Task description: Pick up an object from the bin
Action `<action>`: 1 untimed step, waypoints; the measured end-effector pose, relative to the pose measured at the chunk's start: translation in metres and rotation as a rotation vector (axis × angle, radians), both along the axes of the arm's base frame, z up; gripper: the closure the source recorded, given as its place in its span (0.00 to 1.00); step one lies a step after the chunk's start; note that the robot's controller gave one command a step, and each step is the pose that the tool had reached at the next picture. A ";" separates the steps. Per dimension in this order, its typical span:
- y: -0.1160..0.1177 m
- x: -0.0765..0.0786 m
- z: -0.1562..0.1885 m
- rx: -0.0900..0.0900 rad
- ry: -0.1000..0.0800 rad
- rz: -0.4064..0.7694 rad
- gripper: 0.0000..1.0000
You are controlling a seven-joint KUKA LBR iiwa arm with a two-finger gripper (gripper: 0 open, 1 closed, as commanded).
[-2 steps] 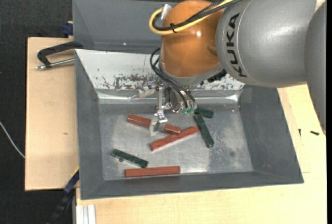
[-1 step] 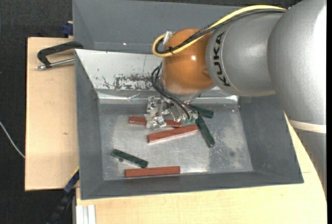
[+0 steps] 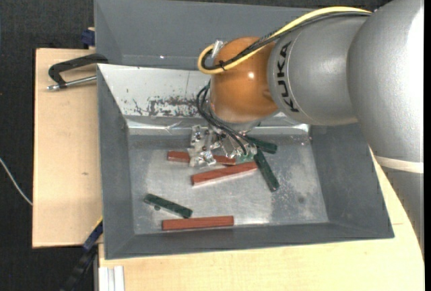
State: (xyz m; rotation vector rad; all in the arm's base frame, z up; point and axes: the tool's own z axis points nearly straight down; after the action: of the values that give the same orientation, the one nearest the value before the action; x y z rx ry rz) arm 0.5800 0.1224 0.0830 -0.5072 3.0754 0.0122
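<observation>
My gripper (image 3: 202,151) is down in the back middle of the bin, its metal fingers resting among a small cluster of sticks. A red-brown stick (image 3: 178,157) runs beneath the fingers, showing on both sides. Another red-brown stick (image 3: 222,175) lies slanted right below the fingers. A dark green stick (image 3: 267,172) lies to the right, angled toward the front. Whether anything sits between the fingers is hidden by the gripper body.
A long red-brown stick (image 3: 197,222) lies along the front wall, and a dark green stick (image 3: 168,205) lies just above it at the front left. The arm with its orange cover hangs over the bin's back right.
</observation>
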 end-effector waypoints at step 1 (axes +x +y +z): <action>0.003 0.006 0.011 -0.009 0.014 0.113 1.00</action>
State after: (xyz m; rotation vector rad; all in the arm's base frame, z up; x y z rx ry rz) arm 0.5859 0.1254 0.0942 -0.6839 3.0572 0.0046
